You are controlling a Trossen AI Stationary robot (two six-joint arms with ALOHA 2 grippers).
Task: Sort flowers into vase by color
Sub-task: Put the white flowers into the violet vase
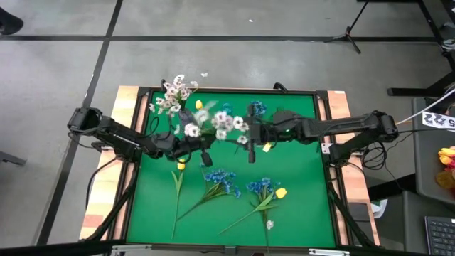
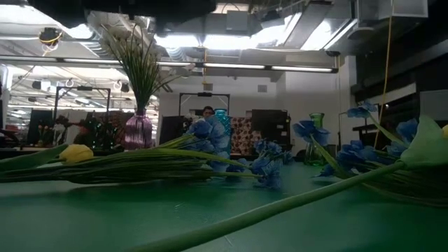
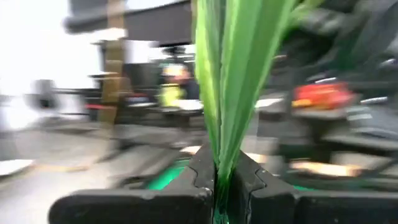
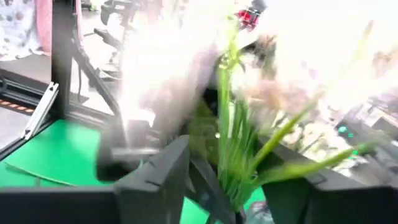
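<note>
While both arms met over the middle of the bench [image 1: 298,213], a white flower spray [image 1: 220,122] hung between them above the green mat. Left gripper [image 3: 222,180] was clamped on a bundle of green stalks [image 3: 231,81], fingers [image 3: 199,171] pinched tight around it in the left wrist view. Right gripper [image 4: 239,186] sat right beside the same bunch, fingers spread wide either side of the stems with a clear gap, gripping nothing. Another white spray [image 1: 174,94] stood at the far edge, apparently already in a vase, the purple vase itself showing below the blossoms from above. A blue bloom [image 1: 257,109] showed near the back too. On the mat nearer the front lay unsorted stems: a yellow bud [image 1: 181,165], blue clusters [image 1: 222,179] and [image 1: 260,186], another yellow bud [image 1: 281,192].

Risk, as I judged it: this looked like a handover, and if the right let go before the left held firm, the thin stalks would drop or fan apart. The two grippers were crowded close, so a bump was likely. Swinging blossoms might also snag the standing spray.
</note>
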